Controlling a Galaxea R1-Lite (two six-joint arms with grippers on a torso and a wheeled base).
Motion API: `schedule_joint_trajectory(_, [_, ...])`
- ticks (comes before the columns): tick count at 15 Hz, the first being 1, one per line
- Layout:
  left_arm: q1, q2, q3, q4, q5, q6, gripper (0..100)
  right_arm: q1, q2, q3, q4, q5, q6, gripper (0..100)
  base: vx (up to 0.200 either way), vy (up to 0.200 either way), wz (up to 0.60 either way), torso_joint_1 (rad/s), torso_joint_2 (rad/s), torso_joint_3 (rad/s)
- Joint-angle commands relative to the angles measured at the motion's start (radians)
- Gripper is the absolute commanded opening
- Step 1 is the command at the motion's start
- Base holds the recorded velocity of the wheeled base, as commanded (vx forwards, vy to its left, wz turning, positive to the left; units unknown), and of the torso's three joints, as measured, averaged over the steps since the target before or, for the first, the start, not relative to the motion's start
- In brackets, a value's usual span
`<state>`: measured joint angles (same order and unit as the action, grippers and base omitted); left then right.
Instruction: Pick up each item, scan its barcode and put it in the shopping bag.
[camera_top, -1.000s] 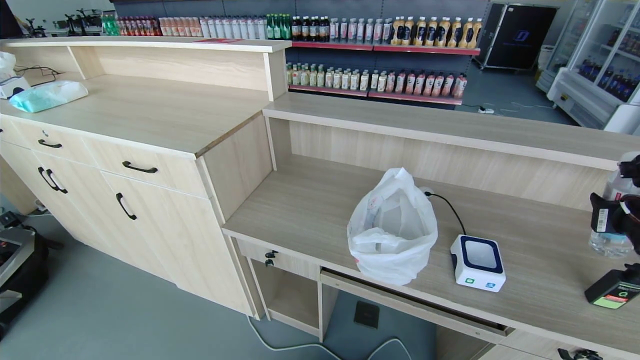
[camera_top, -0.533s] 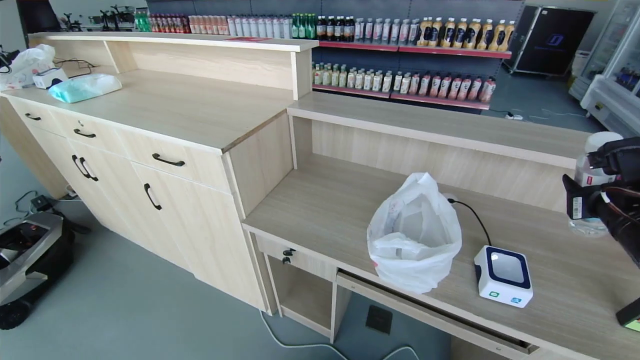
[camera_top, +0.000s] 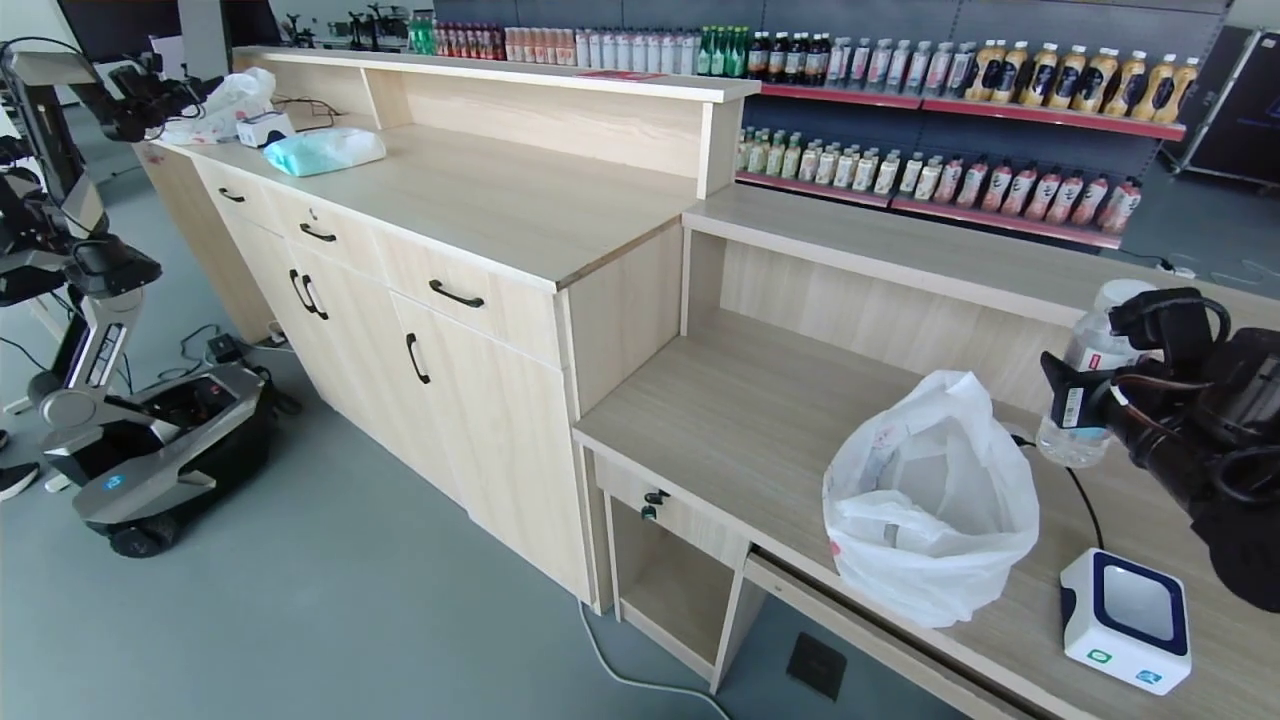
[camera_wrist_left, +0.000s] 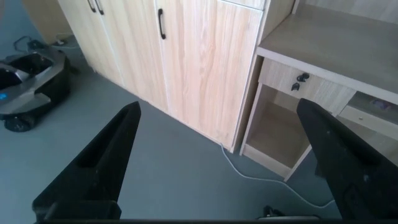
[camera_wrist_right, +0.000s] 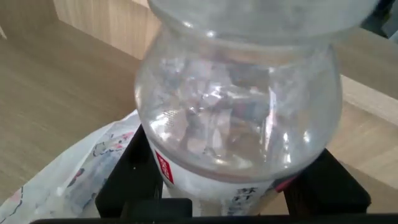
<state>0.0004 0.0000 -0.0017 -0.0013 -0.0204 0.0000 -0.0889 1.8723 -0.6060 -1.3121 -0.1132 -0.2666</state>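
— Checkout counter (camera_top: 760, 410) in pale wood, drinks shelves (camera_top: 950, 100) behind it. What's in hand?

— The water bottle (camera_top: 1072, 440), on my right arm. My right gripper (camera_top: 1105, 365) is clamped round its middle, one finger on each side, and the bottle stands upright in the grip.

— Where is it relative to the scanner?

— It's at the back of the counter, behind the shopping bag (camera_top: 930, 500). The scanner (camera_top: 1128, 620) sits near the front edge, just beside the bag on the right, with its window facing up. Bottle and scanner are apart, and the scanner's cable (camera_top: 1085, 500) runs across the wood between them. From my head view I can't quite tell whether the bottle's base is clear of the counter.

— Which step, then?

— I'd judge the pick as made and the scan as done. Next I need to bring the bottle left over the bag. I'll have to keep clear of the bag's rim and the cable. After that it goes into the bag's open mouth.

— And your left?

— My left gripper (camera_wrist_left: 219, 109) hangs over the grey floor (camera_wrist_left: 155, 162) in front of the cabinet (camera_wrist_left: 205, 56), fingers spread wide, holding nothing.
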Motion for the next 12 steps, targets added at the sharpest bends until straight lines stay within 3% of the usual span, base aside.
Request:
schedule_joint_trajectory(1, [0.000,0.002,0.000,0.000,0.000,0.000,100,0.011,0.222,-0.115,-0.026,0.066,0.075,0,0.000,0.000,0.00,0.000,0.00,0.000])
schedule_joint_trajectory(7, [0.000,0.002,0.000,0.000,0.000,0.000,100,0.035,0.450,-0.253,-0.096,0.170,0.072,0,0.000,0.000,0.00,0.000,0.00,0.000])
schedule_joint_trajectory(12, [0.000,0.002,0.000,0.000,0.000,0.000,100,0.043,0.576,-0.370,-0.104,0.178,0.078,0,0.000,0.000,0.00,0.000,0.00,0.000])
